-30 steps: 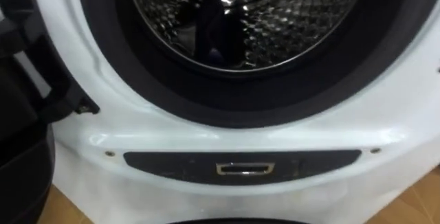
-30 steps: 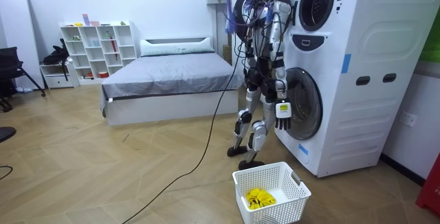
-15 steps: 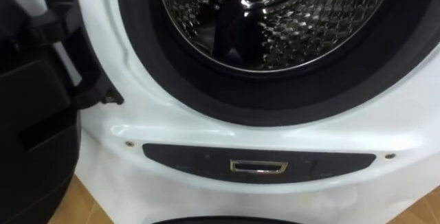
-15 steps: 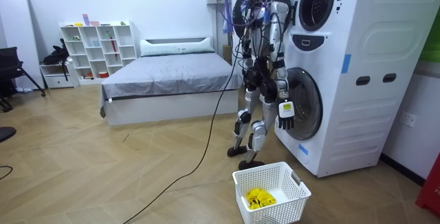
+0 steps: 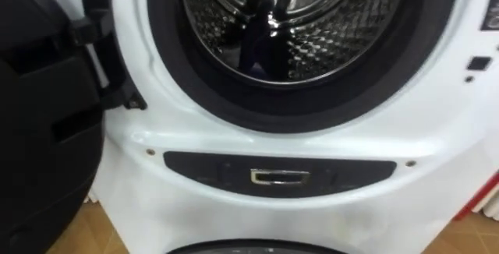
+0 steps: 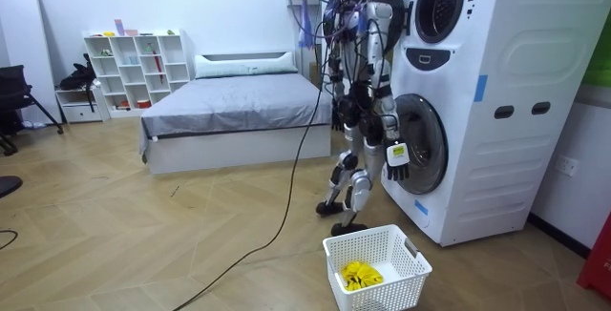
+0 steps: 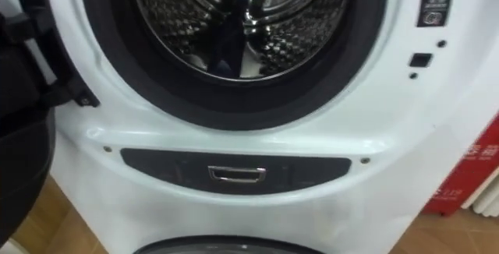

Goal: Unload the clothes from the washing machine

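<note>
Before the upper washing machine (image 5: 327, 141), my head has come up and swung a little over the past second, so the whole picture has slid. The open drum (image 5: 312, 47) now sits squarely ahead inside its dark gasket (image 5: 312, 112), and the swung-out black door (image 5: 39, 129) and its hinge (image 5: 101, 44) fill more of the machine's left edge. That shift is my camera's, not the machine's. From the room view I judge that I have straightened up close against the machine's front. My right hand (image 6: 396, 155) hangs low beside the round door of the lower machine (image 6: 420, 144), fingers slack and pointing down, holding nothing as far as I can tell at this distance. Below the drum's lip run the dark panel (image 5: 281, 172) and its small metal handle (image 5: 279, 178), both untouched. A yellow garment (image 6: 361, 275) already lies on the floor of the white basket (image 6: 412, 252), which stands on the wooden floor near my feet. Inside the drum I see perforated steel, a dark upright shape down the middle and a pale patch near the bottom, and I cannot say whether either is cloth. My reading is that the look into the drum is now lined up, and the next reach into it has yet to begin.
</note>
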{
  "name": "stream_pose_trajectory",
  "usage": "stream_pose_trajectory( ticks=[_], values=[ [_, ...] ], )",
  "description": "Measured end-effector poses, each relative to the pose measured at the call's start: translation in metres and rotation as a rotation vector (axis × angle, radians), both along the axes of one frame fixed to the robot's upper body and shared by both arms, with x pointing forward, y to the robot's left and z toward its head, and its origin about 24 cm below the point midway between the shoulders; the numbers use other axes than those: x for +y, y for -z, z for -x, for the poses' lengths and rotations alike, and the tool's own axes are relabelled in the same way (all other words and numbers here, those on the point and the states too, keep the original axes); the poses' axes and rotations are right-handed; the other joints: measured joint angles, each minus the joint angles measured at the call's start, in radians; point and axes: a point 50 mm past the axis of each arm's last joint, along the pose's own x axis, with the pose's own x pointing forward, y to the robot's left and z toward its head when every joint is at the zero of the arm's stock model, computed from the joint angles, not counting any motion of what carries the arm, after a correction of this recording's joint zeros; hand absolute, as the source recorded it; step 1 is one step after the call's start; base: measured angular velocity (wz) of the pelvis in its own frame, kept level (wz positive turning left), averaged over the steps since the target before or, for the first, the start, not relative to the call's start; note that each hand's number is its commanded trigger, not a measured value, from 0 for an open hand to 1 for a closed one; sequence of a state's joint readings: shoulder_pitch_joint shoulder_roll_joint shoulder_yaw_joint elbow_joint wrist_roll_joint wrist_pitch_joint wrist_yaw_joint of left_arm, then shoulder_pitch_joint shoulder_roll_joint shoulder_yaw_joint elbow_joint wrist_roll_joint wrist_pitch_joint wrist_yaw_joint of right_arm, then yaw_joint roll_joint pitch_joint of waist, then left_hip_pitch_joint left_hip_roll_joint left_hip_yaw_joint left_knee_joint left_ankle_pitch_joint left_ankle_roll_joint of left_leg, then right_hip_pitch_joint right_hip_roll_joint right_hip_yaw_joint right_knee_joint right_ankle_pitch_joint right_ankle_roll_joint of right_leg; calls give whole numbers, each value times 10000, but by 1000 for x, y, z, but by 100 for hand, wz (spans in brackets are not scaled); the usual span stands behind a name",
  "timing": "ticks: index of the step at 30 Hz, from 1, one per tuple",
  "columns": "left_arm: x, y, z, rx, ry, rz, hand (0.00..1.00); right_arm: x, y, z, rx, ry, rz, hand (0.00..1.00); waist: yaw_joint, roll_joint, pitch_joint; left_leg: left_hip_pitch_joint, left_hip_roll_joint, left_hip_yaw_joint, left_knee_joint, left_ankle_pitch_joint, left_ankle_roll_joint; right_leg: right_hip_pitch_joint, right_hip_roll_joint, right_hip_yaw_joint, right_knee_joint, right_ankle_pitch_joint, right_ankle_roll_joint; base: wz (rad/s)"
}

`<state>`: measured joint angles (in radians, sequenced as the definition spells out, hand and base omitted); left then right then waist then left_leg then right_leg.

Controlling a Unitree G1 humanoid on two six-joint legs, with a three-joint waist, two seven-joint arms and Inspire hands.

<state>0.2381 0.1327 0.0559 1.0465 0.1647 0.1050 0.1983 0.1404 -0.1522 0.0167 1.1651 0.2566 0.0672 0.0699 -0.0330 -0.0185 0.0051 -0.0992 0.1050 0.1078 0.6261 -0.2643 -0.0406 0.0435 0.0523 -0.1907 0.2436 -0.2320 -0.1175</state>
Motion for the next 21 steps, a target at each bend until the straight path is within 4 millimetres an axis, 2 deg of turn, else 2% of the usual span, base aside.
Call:
stream_pose_trajectory(
  ticks=[1, 2, 3, 4, 5, 6, 7, 8, 9, 10, 11, 12, 13, 15, 16, 17, 18, 19, 20, 21],
  values=[
    [-3, 0, -7, -142, 96, 137, 0, -2, 0, 1, -2, -70, 109, 0, -45, 14, 42, -494, 227, -35, 1099, 97, 26, -93, 97, -61, 175, -66, -117, 0],
    [-4, 1, -9, -179, 105, 216, 0, -4, -1, 0, 5, -86, 160, 0, -30, -23, 122, -689, 352, -25, 1796, 202, 27, -96, 144, -81, 244, -105, -179, -17],
    [-6, 1, -9, -171, 102, 281, 0, -6, -1, -1, -35, -123, 259, 0, -4, 138, 102, -723, 522, -5, 3079, 435, -39, -88, 235, -21, 393, -152, -253, -12],
    [-5, 1, -13, -253, 131, 260, 0, -6, -2, -1, -56, -253, 361, 0, -149, 100, 61, -481, 550, -11, 3719, 510, -164, -102, 283, -43, 485, -184, -295, -4],
    [-4, 0, -15, -289, 171, 231, 0, -6, -2, -1, -51, -288, 377, 0, -200, 90, 68, -275, 557, 0, 3772, 515, -175, -133, 306, -62, 497, -186, -299, 10],
    [-3, 0, -19, -386, 155, 224, 0, -8, -2, -1, -70, -146, 444, 0, -311, 149, 62, 205, 579, -21, 3601, 492, -257, -245, 381, -108, 540, -161, -330, 23],
    [-3, -1, -24, -525, 143, 280, 0, -10, -2, 0, -89, 57, 548, 0, -494, 267, 121, 793, 578, -145, 3121, 419, -367, -341, 426, -310, 630, -154, -333, 30],
    [-4, -1, -28, -602, 182, 341, 0, -11, -3, 2, -104, 138, 613, 0, -588, 311, 138, 1099, 564, -208, 2707, 310, -485, -437, 441, -396, 717, -154, -333, 41],
    [-6, -1, -36, -785, 312, 433, 0, -14, -3, 5, -73, 229, 702, 0, -713, 427, 130, 1685, 545, -296, 1733, 74, -768, -708, 462, -550, 894, -153, -332, 33],
    [-8, -3, -48, -1043, 510, 466, 0, -15, -3, 5, -82, 340, 741, 0, -771, 550, 134, 2180, 556, -313, 566, -132, -839, -1015, 462, -675, 1108, -148, -325, 26],
    [-9, -4, -55, -1229, 608, 491, 0, -16, -4, 4, -124, 415, 745, 0, -782, 606, 156, 2377, 570, -309, -14, -323, -858, -1202, 452, -739, 1227, -134, -308, 26],
    [-11, -5, -66, -1536, 786, 526, 0, -15, -4, 2, -195, 410, 755, 0, -812, 723, 148, 2750, 560, -311, -1192, -801, -901, -1594, 395, -860, 1445, -87, -271, 22],
    [-14, -8, -79, -1877, 1049, 555, 0, -16, -4, 1, -213, 404, 763, 0, -806, 751, 149, 3038, 520, -295, -2244, -1100, -814, -1957, 364, -894, 1583, 15, -219, 17],
    [-15, -10, -88, -2101, 1208, 562, 0, -15, -4, 0, -218, 212, 798, 0, -781, 763, 138, 3330, 415, -309, -3566, -1274, -677, -2406, 300, -896, 1741, 255, -158, -3],
    [-14, -10, -88, -2116, 1189, 590, 0, -15, -4, 1, -200, 223, 797, 0, -806, 734, 131, 3420, 292, -283, -4179, -1234, -587, -2581, 220, -908, 1726, 472, -67, 0],
    [-15, -9, -88, -2110, 1168, 610, 0, -15, -3, 2, -172, 253, 785, 0, -840, 670, 137, 3428, 179, -254, -4376, -1162, -420, -2643, 142, -904, 1720, 601, -20, 5],
    [-15, -8, -85, -2012, 1089, 703, 0, -13, -3, 7, -41, 281, 741, 0, -863, 512, 110, 3330, -45, -132, -4529, -986, -70, -2716, -47, -868, 1620, 954, 91, 0],
    [-15, -7, -81, -1879, 1069, 829, 0, -13, -2, 14, 85, 460, 707, 0, -886, 440, 85, 3175, -249, -71, -4567, -819, 232, -2697, -172, -827, 1237, 1387, 193, 0],
    [-15, -6, -79, -1815, 1042, 859, 0, -13, -2, 17, 144, 512, 686, 0, -924, 348, 50, 3087, -336, 0, -4568, -751, 356, -2685, -208, -777, 1005, 1663, 259, -10],
    [-13, -5, -71, -1612, 949, 829, 0, -13, -2, 19, 232, 617, 657, 0, -935, 306, 42, 2869, -485, 194, -4562, -606, 610, -2683, -230, -539, 443, 2299, 389, -21]
  ],
)
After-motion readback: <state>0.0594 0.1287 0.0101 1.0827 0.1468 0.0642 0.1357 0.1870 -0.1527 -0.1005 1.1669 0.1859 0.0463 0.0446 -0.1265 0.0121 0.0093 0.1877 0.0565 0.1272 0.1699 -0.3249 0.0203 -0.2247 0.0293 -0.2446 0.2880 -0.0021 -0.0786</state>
